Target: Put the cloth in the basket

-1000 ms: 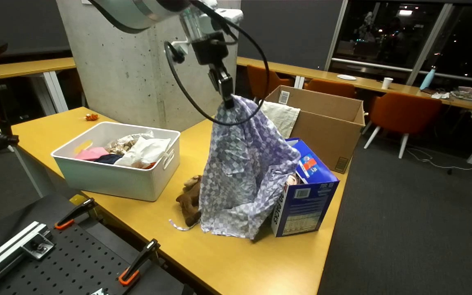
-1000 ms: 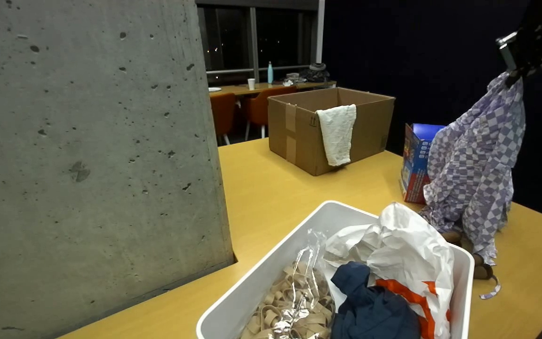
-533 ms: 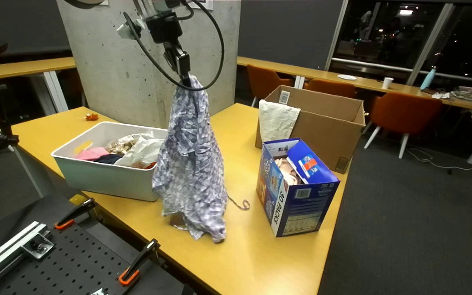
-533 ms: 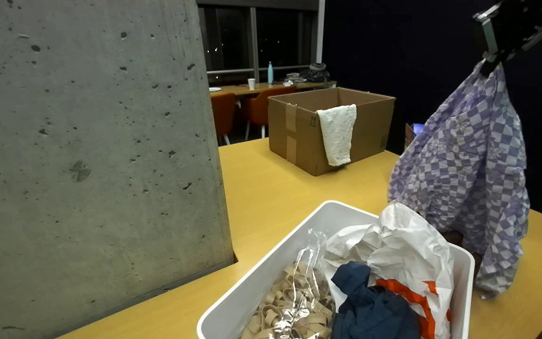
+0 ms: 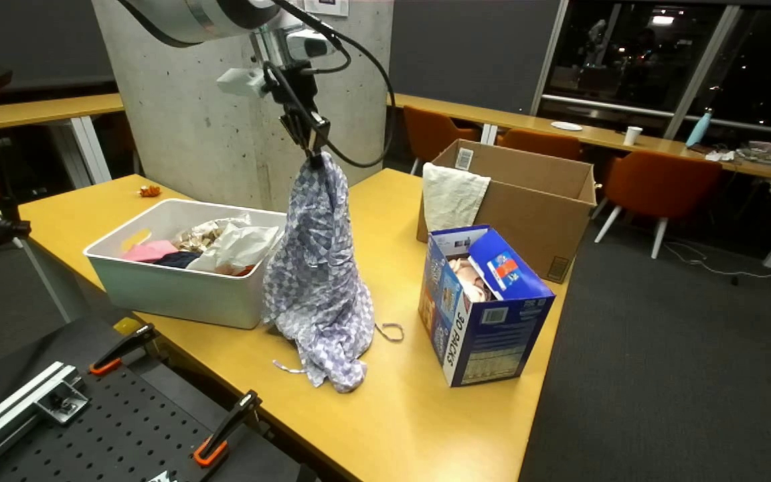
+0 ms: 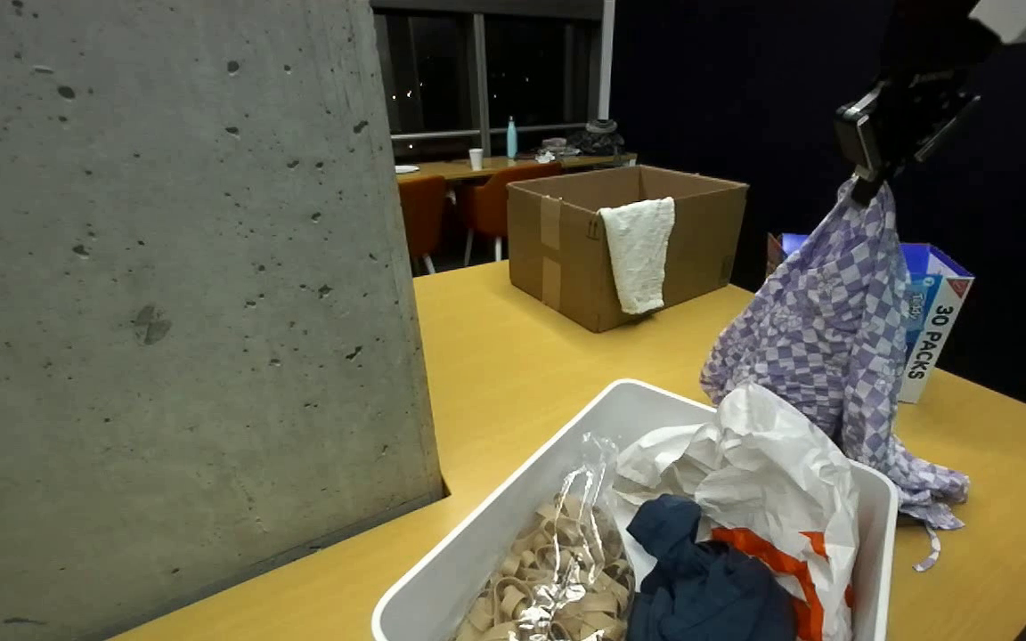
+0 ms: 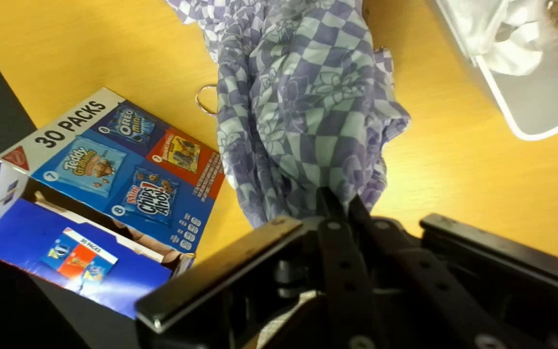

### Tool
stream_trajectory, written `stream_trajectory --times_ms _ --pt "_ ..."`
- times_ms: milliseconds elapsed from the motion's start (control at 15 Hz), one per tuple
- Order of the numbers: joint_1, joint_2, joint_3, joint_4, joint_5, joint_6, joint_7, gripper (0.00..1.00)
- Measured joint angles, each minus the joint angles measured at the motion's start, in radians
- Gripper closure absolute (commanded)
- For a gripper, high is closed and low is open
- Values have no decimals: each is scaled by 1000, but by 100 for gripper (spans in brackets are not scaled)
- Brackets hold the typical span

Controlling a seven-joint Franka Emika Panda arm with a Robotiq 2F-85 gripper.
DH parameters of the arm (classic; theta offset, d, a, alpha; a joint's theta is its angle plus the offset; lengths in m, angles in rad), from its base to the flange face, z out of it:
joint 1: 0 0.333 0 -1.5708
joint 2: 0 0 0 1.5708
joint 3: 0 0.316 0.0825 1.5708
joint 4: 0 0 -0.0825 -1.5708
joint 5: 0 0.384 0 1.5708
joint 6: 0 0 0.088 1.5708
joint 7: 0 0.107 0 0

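Gripping the cloth (image 5: 322, 268) by a single bunched spot in the clamped tool (image 5: 315, 161); letting it hang just outside the basket (image 5: 178, 294), not over it, with the lower end seemingly down on the bench (image 5: 446, 428). Probably at the end of the carry, before letting go on the bench. Main risk: snagging on the rim if let down too close, perhaps tugging the basket askew. Also possible: slipping loose from so small a pinch under the drag of the folds. Likely to finish outside the basket once released. Unclear: source of the thin cord (image 5: 290, 369) beside the hem; might drag something hidden along.
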Motion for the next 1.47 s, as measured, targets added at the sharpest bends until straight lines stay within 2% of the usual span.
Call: stream_trajectory --times_ms 267,467,533,667,1200,1267,1467 --pt "-2 112 32 76 108 -8 -216 99" --pt "13 129 59 42 126 -37 -273 99" --pt "17 124 59 15 123 -37 -273 71" --pt "16 115 54 -28 111 -32 -277 64" --pt "-12 85 -6 -105 88 -32 -287 5" --pt "-24 75 -13 -130 88 -30 -288 1" --pt "-58 72 -31 -206 86 34 -294 0"
